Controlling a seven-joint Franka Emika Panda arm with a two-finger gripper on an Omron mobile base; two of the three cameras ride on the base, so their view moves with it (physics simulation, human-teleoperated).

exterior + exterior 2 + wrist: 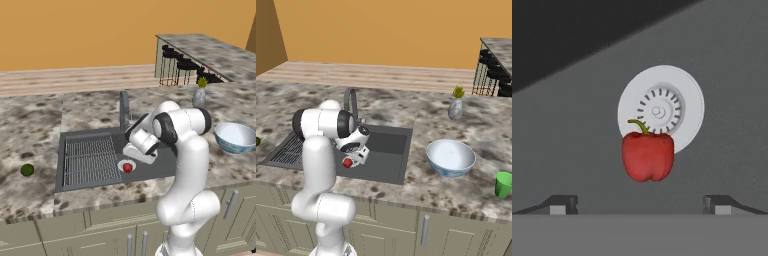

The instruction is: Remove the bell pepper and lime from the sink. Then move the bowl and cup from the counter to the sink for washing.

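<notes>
The claw hangs inside the sink, released, its two dark fingertips standing wide apart at the bottom of the hand view with nothing between them. Just ahead of the tips lies the bell pepper, glossy red with a curved green stem, resting on the dark basin floor and overlapping the edge of the white round drain. In the left base view the pepper sits on the drain ring directly below the white wrist, apart from the claw; in the right base view it shows as a small red spot under the hand. The ribbed wire rack fills the left part of the basin, and the dark faucet rises behind it. The lime, a small dark green ball, lies on the speckled worktop well to the left of the sink. On the other side of the sink, the bowl, white inside and pale blue patterned outside, stands upright on the worktop, and the bright green cup stands near it, further right and closer to the front edge. A grey vase with a yellow-green plant stands behind the bowl, towards the back of the worktop. A raised stone bar with dark stools stands beyond.
</notes>
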